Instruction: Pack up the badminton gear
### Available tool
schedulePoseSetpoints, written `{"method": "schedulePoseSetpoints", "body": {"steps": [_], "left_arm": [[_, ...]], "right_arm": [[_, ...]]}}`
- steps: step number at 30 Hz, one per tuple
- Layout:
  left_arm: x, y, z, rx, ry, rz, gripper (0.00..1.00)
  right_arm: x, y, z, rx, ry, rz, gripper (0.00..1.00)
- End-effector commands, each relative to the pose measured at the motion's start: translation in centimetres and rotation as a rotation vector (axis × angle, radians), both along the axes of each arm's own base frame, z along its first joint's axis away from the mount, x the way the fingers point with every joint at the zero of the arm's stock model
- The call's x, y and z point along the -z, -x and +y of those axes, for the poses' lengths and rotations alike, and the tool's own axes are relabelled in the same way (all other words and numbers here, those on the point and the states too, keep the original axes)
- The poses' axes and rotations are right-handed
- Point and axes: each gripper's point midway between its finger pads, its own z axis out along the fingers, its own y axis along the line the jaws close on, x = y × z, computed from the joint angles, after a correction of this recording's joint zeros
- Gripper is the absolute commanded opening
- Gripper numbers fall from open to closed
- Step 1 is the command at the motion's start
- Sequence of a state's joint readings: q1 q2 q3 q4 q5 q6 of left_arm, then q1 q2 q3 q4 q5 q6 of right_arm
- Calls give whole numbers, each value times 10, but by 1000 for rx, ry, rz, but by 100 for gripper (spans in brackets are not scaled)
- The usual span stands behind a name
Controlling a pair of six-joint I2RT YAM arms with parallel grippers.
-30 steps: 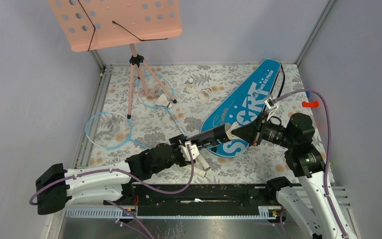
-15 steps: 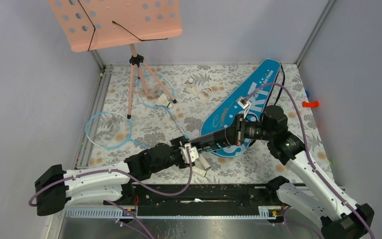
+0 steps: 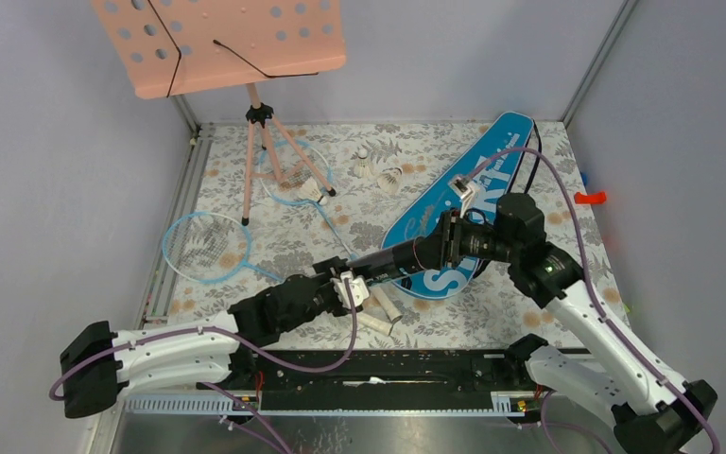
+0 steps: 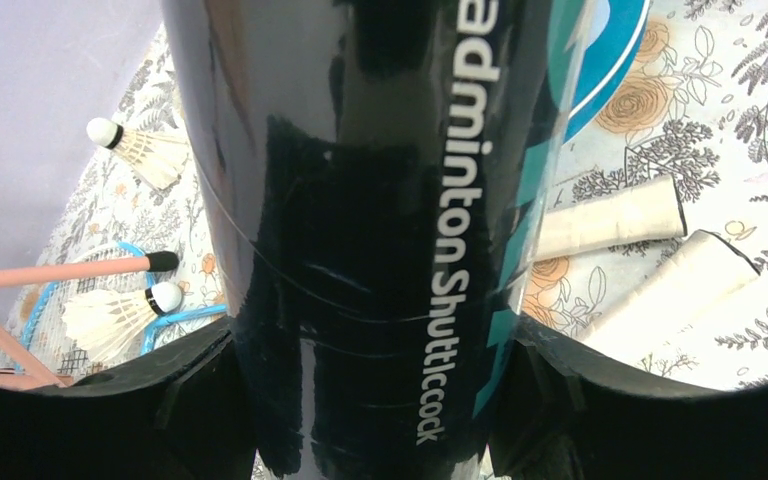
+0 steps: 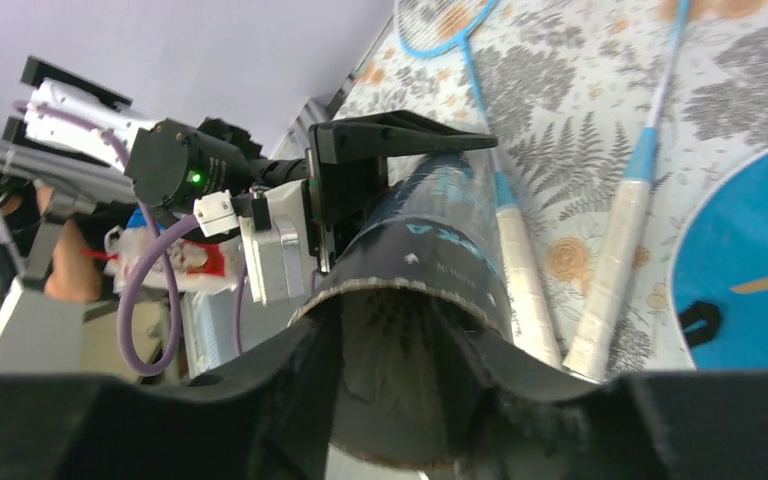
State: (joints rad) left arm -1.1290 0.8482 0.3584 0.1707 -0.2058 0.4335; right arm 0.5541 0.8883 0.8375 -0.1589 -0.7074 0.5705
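**A:** From above, where is the tube?

**B:** The tube point(image 3: 392, 260) hangs over the table point(image 3: 284, 248), slanting between the arms. The left pincer point(image 3: 342, 287) is clamped on its near end. The right pincer point(image 3: 438, 244) sits at its far end, above the bag point(image 3: 477, 184).

**A:** What lies around it?

**B:** Two rackets point(image 3: 206, 248) lie to the left, with the stand point(image 3: 217, 43) planted over one head. Three shuttlecocks point(image 3: 389, 177) lie loose, two near the bag and one by a tripod foot. The handles point(image 3: 385, 307) lie just beside the left pincer.

**A:** And the left wrist?

**B:** The tube fills the view, with a finger point(image 4: 190, 400) pressed on each side. To its right are both handles and the bag's edge. To its left are two shuttlecocks, a stand foot and a blue racket rim.

**A:** The right wrist?

**B:** Its fingers point(image 5: 280, 400) stand apart, with their tips in the tube's open mouth. I cannot tell whether they touch the rim. Beyond it the left pincer grips the tube. The racket shafts and the bag lie on the table to the right.
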Motion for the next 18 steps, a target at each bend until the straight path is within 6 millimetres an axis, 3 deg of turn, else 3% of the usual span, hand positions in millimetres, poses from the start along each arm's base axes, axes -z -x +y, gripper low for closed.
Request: {"method": "schedulePoseSetpoints", "body": {"steps": [1, 12, 18], "left_arm": [[-66, 11, -30, 98, 254, -77, 7], [-72, 5, -10, 9, 324, -87, 7], [-96, -19, 17, -212, 459, -121, 7]], "right_arm": [[-11, 2, -18, 84, 109, -113, 54], [-73, -5, -88, 428, 150, -380, 99], [-72, -30, -103, 553, 239, -396, 100]]}}
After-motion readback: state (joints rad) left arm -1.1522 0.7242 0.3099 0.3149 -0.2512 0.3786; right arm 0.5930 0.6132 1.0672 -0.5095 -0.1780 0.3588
